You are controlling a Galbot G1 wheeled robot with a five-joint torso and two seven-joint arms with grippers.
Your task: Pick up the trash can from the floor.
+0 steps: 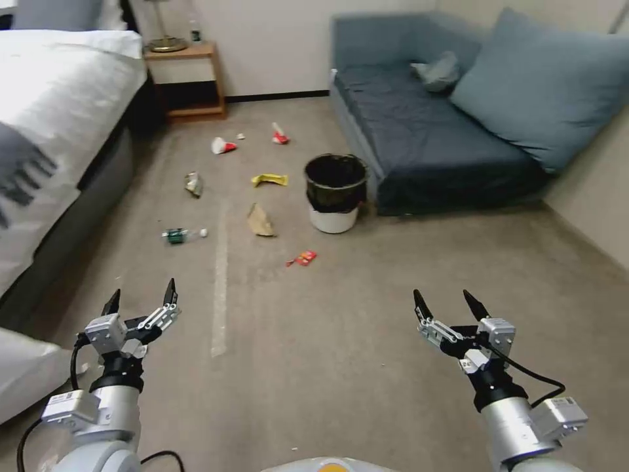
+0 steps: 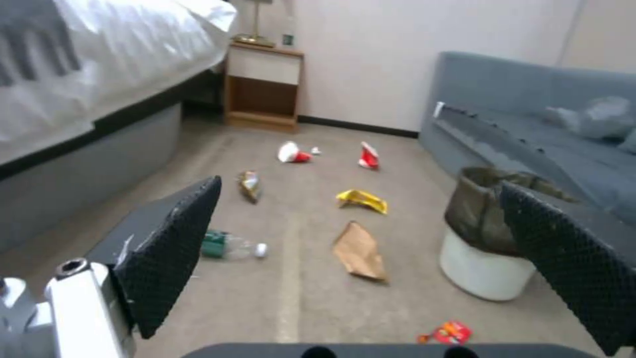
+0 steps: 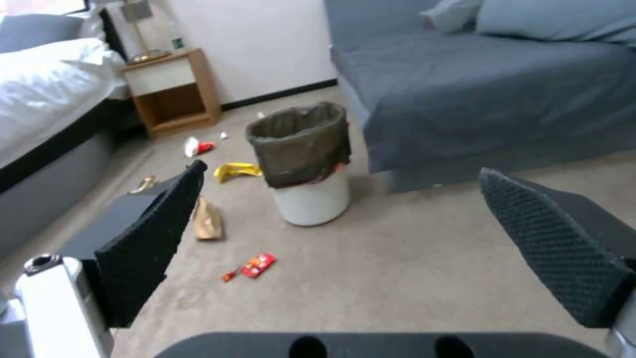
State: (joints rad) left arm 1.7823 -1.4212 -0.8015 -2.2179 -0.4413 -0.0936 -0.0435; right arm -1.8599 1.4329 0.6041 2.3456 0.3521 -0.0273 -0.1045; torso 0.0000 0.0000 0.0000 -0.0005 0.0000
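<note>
The left gripper (image 1: 143, 296) hangs near, jaws spread and empty. Seven scraps of litter lie scattered left of the trash can (image 1: 335, 193), one white tapered bin with a black liner, upright on the floor (image 1: 367, 341), far centre, just beside the sofa (image 1: 432, 141). Bare carpet lies between. The right gripper (image 1: 449, 300) is likewise spread, empty.

Even soft indoor light; wrist views slightly blurred.
</note>
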